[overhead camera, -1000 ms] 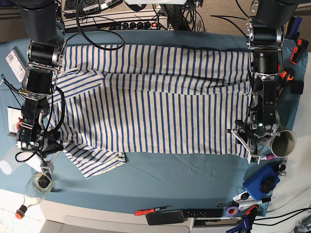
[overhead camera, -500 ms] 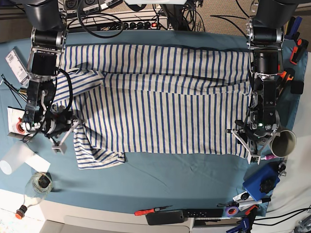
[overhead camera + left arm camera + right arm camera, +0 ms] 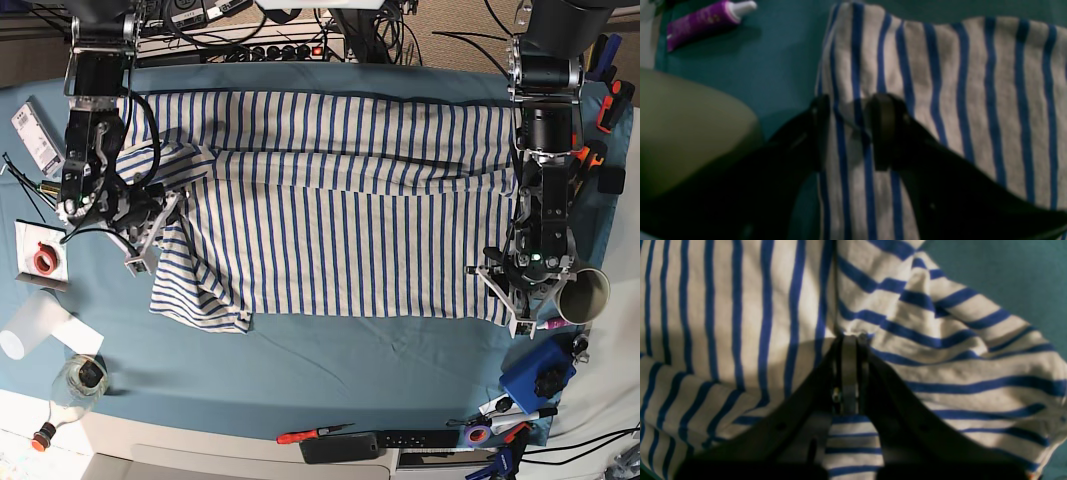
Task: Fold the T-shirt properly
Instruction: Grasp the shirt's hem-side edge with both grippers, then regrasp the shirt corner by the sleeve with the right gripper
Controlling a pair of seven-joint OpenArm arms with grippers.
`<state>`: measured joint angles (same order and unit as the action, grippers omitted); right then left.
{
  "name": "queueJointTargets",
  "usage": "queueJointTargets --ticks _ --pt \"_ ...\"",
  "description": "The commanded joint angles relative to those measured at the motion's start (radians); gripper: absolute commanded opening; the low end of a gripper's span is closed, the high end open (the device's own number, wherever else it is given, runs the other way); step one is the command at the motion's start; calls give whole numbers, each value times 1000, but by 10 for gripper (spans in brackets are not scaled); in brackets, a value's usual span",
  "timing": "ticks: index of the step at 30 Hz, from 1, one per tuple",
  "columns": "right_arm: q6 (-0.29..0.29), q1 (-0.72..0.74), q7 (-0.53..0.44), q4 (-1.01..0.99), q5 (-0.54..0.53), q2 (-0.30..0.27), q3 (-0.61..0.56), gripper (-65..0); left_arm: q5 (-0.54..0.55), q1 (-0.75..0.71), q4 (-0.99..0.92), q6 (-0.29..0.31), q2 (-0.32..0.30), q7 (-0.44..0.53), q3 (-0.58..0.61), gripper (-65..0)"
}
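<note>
The T-shirt (image 3: 340, 210), white with thin blue stripes, lies spread across the blue table cover. In the base view my right gripper (image 3: 148, 245) is at its left end. There it is shut on the lower sleeve, which is drawn in over the body. In the right wrist view the fingers (image 3: 849, 340) are pinched together and the T-shirt (image 3: 740, 323) puckers at their tip. My left gripper (image 3: 512, 305) sits at the shirt's lower right corner. In the left wrist view its jaws (image 3: 848, 130) stand apart over the flat edge of the T-shirt (image 3: 957, 100).
A pale green cup (image 3: 583, 295) and a purple tube (image 3: 706, 18) lie just right of the left gripper. A blue box (image 3: 540, 375), a red screwdriver (image 3: 310, 433) and a black remote (image 3: 350, 445) line the front edge. A clear cup (image 3: 25, 330) and a glass bottle (image 3: 75, 385) stand front left.
My right gripper has travelled from the front-left table edge back and inward, dragging the lower sleeve over the shirt's body. The left arm has not moved.
</note>
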<state>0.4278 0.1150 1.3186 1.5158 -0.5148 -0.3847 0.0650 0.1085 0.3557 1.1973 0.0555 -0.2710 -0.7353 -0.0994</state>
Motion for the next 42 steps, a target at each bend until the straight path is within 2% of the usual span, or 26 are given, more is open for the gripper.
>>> queueJointTargets --ticks 1,7,8,11,13,16,19,24,28,32,35,38,42 --pt "2 1 13 10 -2 -14 2 -650 7 24 14 -3 -6 10 -3 -430" --pt "2 2 16 10 -2 -14 2 -650 7 24 14 -3 -6 10 -3 -430" --pt "2 2 21 10 -2 -14 2 -636 7 24 14 -3 -6 10 -3 -430" --pt "2 2 42 10 -2 -14 2 -537 7 24 14 -3 -6 10 -3 -430" --pt "2 3 48 11 -15 -14 2 -501 7 24 14 -3 -6 10 -3 -430" --pt "3 4 50 41 -76 -14 2 -501 7 24 14 -3 -6 10 -3 -430" --pt "3 4 25 132 -82 -14 5 -501 7 24 14 -3 -6 10 -3 -430" --pt "2 7 -94 262 24 -11 59 -501 6 24 14 -3 -6 10 -3 -430" --pt "-11 42 -132 254 75 -11 103 -501 7 24 14 -3 -6 10 -3 -430" --pt "-95 116 -196 162 188 -12 124 -480 7 24 14 -3 -6 10 -3 -430" --pt "-97 212 -209 -4 170 -11 126 -377 7 24 14 -3 -6 10 -3 -430" --pt "-118 301 -256 -158 158 -11 126 -373 7 24 14 -3 -6 10 -3 -430" --pt "-129 380 -260 -295 100 -10 126 -373 7 24 14 -3 -6 11 -3 -430"
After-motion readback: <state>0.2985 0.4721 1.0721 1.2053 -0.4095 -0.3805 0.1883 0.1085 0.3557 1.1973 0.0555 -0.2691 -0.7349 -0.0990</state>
